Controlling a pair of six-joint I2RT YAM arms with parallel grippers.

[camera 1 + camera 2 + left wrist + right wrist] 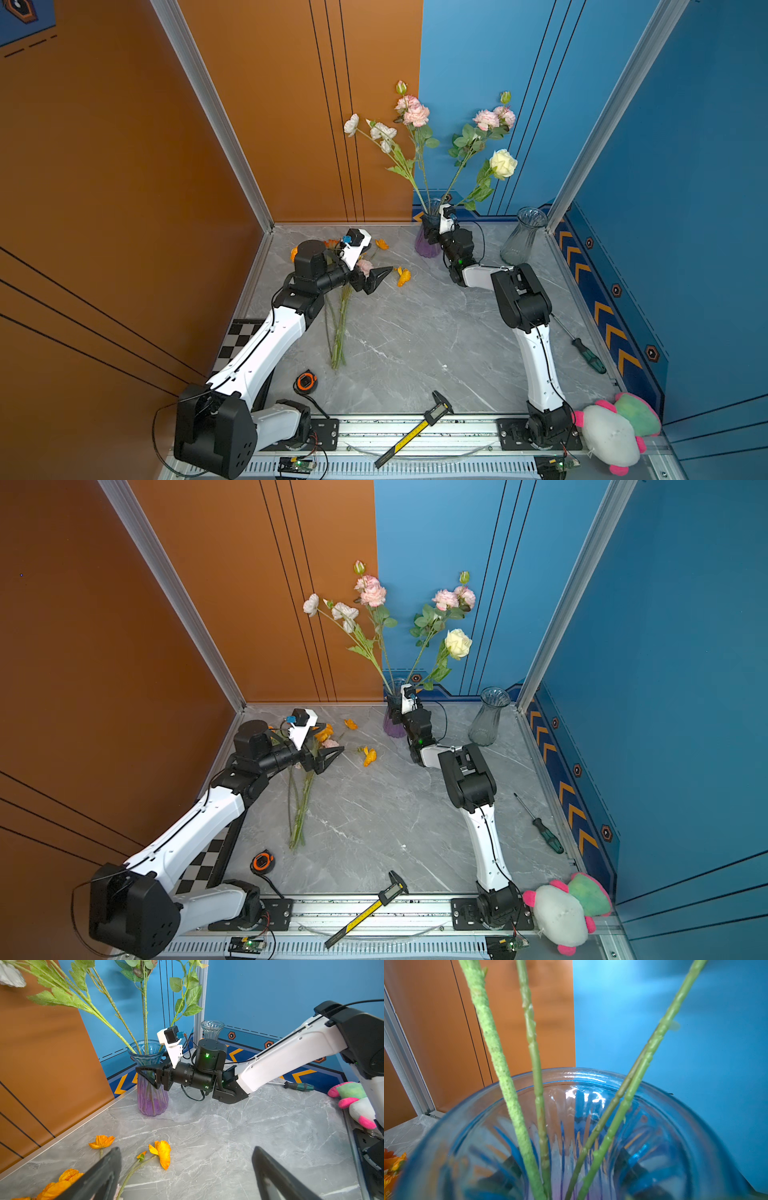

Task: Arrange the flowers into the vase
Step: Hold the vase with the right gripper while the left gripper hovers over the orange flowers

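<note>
Right claw [432, 234]: closed around the narrow waist of the vase [424, 246], at the back of the desk [415, 353], just above centre frame in both top views. In the left wrist view one finger [148, 1075] crosses the front of the glass. In the right wrist view, dark finger shapes show through the glass on both sides (a grip, as far as I can see). Vase upright, purple toward its foot.

Flowers in the vase [417, 115]: four green stems [506, 1076] drop through the mouth. Pink, white and cream blooms fan out well above the claw, upper centre of frame.

Left claw [379, 280]: spread wide, holding nothing, left of centre. Loose flowers [341, 328] lie flat on the desk beneath and around it. Their stems run toward the lower frame, orange blooms [162, 1152] lie just ahead of the fingertips, and a pale pink bloom [365, 266] shows beside the claw body. I cannot tell whether the claw touches them.

A second, clear vase [524, 235] stands apart to the right of the gripped one.
</note>
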